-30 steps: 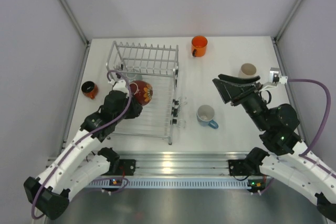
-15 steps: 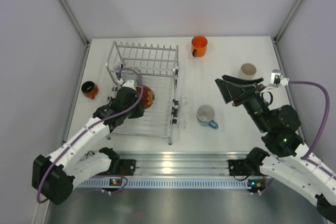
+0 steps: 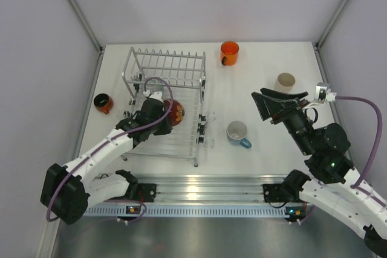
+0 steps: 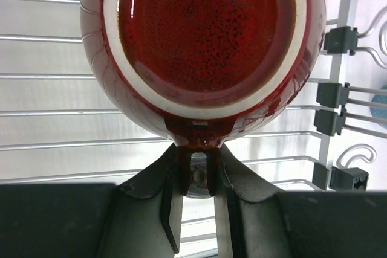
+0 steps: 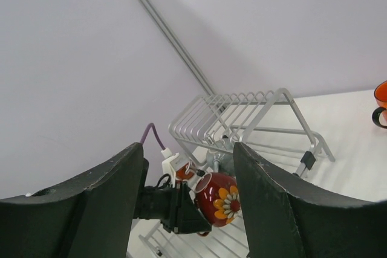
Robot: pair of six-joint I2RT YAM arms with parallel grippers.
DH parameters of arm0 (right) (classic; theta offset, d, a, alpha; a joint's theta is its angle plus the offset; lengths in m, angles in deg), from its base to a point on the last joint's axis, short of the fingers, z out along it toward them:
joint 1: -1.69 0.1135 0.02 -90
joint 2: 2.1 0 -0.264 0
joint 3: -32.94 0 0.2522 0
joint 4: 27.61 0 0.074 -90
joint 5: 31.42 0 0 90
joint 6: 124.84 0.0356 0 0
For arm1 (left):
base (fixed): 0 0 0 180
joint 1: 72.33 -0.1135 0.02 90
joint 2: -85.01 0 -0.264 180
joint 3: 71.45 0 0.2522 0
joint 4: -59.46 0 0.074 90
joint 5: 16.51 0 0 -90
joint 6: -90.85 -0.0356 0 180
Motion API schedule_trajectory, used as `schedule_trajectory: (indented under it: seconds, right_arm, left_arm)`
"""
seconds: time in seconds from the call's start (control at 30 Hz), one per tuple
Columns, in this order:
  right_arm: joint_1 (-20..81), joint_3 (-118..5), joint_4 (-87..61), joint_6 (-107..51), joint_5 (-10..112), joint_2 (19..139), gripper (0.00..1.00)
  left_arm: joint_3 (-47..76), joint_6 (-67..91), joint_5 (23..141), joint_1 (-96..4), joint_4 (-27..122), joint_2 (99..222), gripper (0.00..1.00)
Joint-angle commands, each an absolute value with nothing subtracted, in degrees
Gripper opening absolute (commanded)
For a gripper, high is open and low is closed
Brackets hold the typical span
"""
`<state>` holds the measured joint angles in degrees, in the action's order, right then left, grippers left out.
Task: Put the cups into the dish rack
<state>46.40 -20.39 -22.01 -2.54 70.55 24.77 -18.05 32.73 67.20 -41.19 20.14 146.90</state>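
Left pincer [image 4: 196,162] is clenched on the handle of the red flowered mug [image 4: 199,34], over the dish rack [image 3: 175,64] wires at 9 o'clock on the tabletop [image 3: 260,58]. Right pincer [image 5: 188,155] is released, at 3 o'clock.

No lettering, label or number is legible; nothing readable on any surface.
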Motion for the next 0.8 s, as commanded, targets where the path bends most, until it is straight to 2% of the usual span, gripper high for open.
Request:
schedule_trajectory:
  seconds: [0.0,0.2,0.77]
  right_arm:
    - [45.99,-23.63,-21.41,-3.99,71.85,23.3,0.62]
    - [45.99,-24.5,-20.09,-3.72,71.68,22.77,0.62]
    - [45.99,-24.94,-18.15,-6.09,73.52,20.22,0.62]
  left_arm:
    - [-15.24,34.24,67.34,-39.46,28.56,145.56,0.0]
    - [-13.39,32.49,65.49,-36.38,30.66,147.49,0.0]
    - [-8.74,29.5,61.54,-36.21,35.5,158.22,0.01]
